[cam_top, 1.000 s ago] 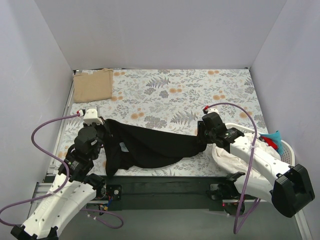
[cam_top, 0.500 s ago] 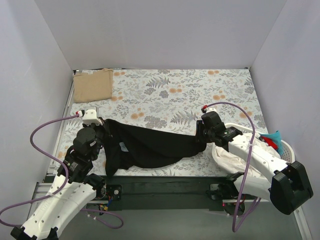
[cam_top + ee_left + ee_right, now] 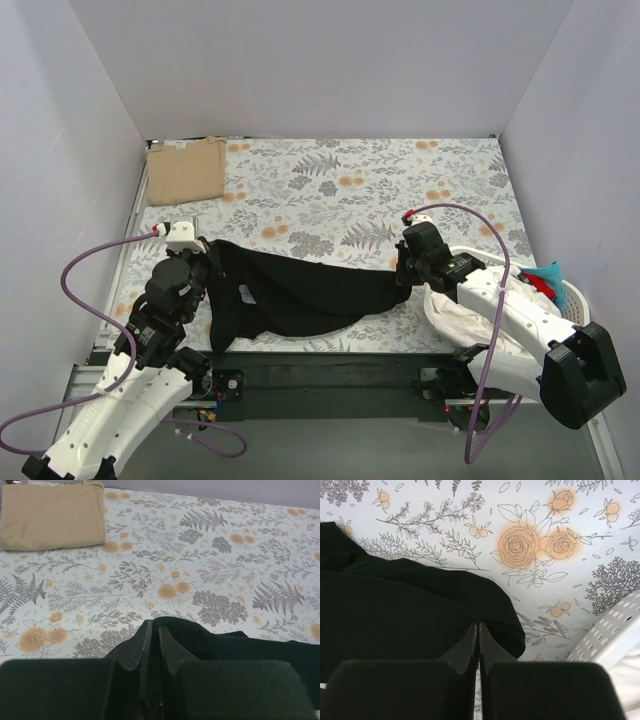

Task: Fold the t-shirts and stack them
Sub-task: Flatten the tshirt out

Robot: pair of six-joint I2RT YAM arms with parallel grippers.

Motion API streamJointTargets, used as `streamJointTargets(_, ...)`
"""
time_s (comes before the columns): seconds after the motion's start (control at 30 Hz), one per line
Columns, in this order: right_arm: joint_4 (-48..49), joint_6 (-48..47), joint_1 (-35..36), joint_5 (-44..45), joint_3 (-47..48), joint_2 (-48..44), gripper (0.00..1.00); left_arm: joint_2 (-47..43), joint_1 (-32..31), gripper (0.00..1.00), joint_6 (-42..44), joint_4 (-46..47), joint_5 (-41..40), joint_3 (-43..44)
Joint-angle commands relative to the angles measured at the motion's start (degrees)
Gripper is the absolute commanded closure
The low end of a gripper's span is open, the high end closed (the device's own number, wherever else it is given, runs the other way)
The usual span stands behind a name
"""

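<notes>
Risk of soft black cotton t-shirt [image 3: 300,295] slipping free if yanked hard, with left gripper [image 3: 151,630] and right gripper [image 3: 478,627] both pinched shut on just its edges.

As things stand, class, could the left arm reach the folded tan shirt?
Probably not yet: the way to the tan shirt is free, but the left gripper is shut on the black shirt.

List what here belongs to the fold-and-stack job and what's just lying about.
Job:
- black t-shirt, crumpled, stretched between the arms
- tan t-shirt, folded, far left corner

Lying about:
- floral cloth covering the table
- white perforated basket, right edge
- white fabric at the basket
- teal item in the basket
</notes>
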Motion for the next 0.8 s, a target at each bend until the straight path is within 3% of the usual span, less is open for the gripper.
streamJointTargets(0.0, 0.27, -1.30, -0.54, 0.44, 4.76, -1.93, 0.99, -1.25, -0.03, 1.00, 1.22, 1.64, 1.91, 0.01)
streamJointTargets(0.2, -6.05, -3.76, -0.80, 2.98, 15.46, -5.79, 0.99, 3.03, -0.03, 1.00, 2.10, 0.59, 3.57, 2.02)
streamJointTargets(0.27, -7.81, -4.90, -0.98, 5.00, 19.16, -7.64, 0.99, 5.50, -0.03, 1.00, 3.58, 0.41, 7.60, 3.69)
streamJointTargets(0.53, -14.06, -10.35, -1.16, 12.74, 38.93, -14.93, 0.99, 15.27, 0.06, 1.00, 5.35, -0.11, 18.16, 16.95)
streamJointTargets(0.77, -16.17, -12.81, -1.16, 19.85, 41.61, -21.70, 0.99, 22.47, -0.03, 1.00, 7.20, -5.56, 26.34, 19.18)
